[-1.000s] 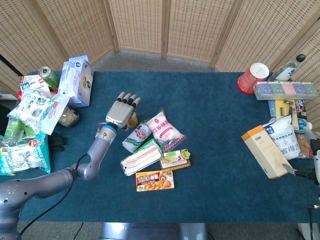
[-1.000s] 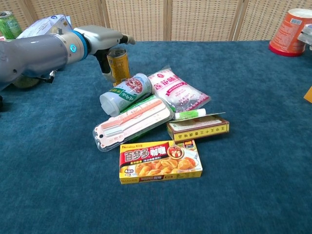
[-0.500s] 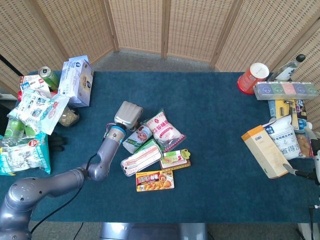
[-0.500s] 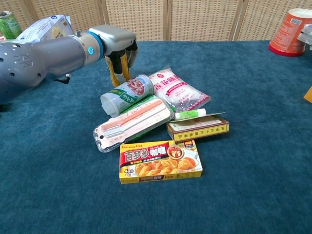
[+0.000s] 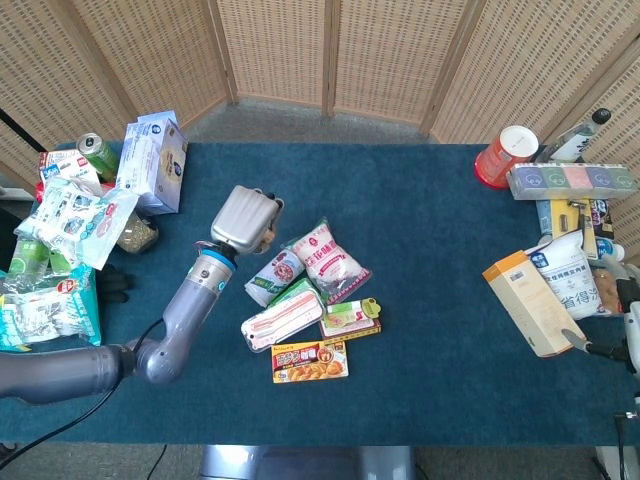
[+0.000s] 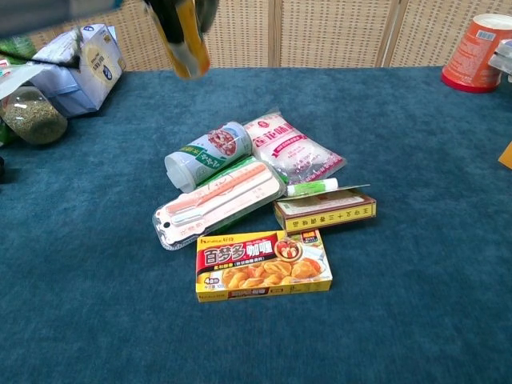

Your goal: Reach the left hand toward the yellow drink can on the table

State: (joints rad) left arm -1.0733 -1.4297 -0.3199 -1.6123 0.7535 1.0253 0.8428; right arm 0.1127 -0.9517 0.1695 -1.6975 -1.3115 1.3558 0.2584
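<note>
My left hand (image 5: 244, 218) grips the yellow drink can (image 6: 186, 44) and holds it up off the blue table (image 5: 430, 230). In the chest view the can is blurred, tilted and high at the top edge, with dark fingers (image 6: 206, 11) wrapped round its upper part. From the head view only a sliver of the can (image 5: 267, 237) shows under the hand, above the left end of the pile of packages. At the far right edge of the head view a grey part of my right arm (image 5: 630, 335) shows; how its hand stands cannot be made out.
Below the can lie a green-white tube (image 6: 206, 156), a pink-white bag (image 6: 292, 148), a toothbrush pack (image 6: 220, 200) and a curry box (image 6: 264, 264). Snack bags, a blue-white box (image 5: 152, 160) and a green can (image 5: 97, 155) crowd the left; a red cup (image 5: 505, 155) and boxes stand right.
The left hand closed round the yellow can, then lifted it off the table; in the chest view the can has risen from the table to the top of the frame.
</note>
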